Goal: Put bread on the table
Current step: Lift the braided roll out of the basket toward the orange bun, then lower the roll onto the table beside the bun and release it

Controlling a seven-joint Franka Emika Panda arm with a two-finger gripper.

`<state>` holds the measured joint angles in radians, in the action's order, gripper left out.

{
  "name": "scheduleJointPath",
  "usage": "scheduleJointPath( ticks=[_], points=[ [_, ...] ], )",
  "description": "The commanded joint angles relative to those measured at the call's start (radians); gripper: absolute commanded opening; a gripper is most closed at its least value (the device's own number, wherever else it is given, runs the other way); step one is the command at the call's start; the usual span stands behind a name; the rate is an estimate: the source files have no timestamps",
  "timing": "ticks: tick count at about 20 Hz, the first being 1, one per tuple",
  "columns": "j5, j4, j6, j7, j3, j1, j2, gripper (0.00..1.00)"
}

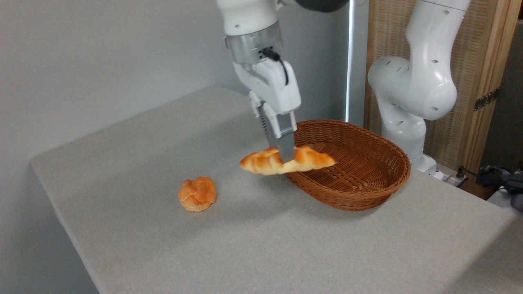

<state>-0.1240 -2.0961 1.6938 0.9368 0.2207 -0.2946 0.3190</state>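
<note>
Setting: pale grey wall behind, a wooden-framed woven screen at the right, and the robot's white base seen beside it.
Table (261, 245): a light grey, fabric-like top is seen, with a rounded corner at the left; most of it is bare.
Basket (367, 192): a brown oval wicker basket is set on the right part of the table, and nothing is seen inside it.
Bun (197, 193): a small round knotted bun is lying on the table, well apart from the basket, to the left.
Bread (261, 161): the croissant is held in the air, roughly level, above the basket's left rim, with one pointed end over the basket and the other out over the table top. No part of it is touching the table.
Gripper (284, 157): it is pointed downward, and the jaws are clamped across the croissant's middle. A mid-length grip is judged to keep the long croissant balanced.
Step in hand: the carry from basket to table is judged to be under way.
Next move: lowering onto bare cloth between bun and basket is judged sensible, so that neither is struck.
</note>
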Motion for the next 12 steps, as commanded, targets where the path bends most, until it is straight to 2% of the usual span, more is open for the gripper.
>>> scheduleJointPath(
  ticks=[1,3,6,7,9,12],
  points=[
    [0.049,0.164,0.007,-0.003,0.014,-0.012,-0.197,0.45],
    [0.047,0.218,0.007,-0.001,0.008,-0.014,-0.273,0.51],
    [0.05,0.226,0.084,-0.003,-0.012,-0.015,-0.325,0.74],
    [0.047,0.226,0.116,-0.004,-0.027,-0.015,-0.34,0.86],
    [0.046,0.226,0.144,-0.007,-0.035,-0.014,-0.354,0.97],
    [0.044,0.226,0.147,-0.01,-0.038,-0.015,-0.356,1.0]
  ],
)
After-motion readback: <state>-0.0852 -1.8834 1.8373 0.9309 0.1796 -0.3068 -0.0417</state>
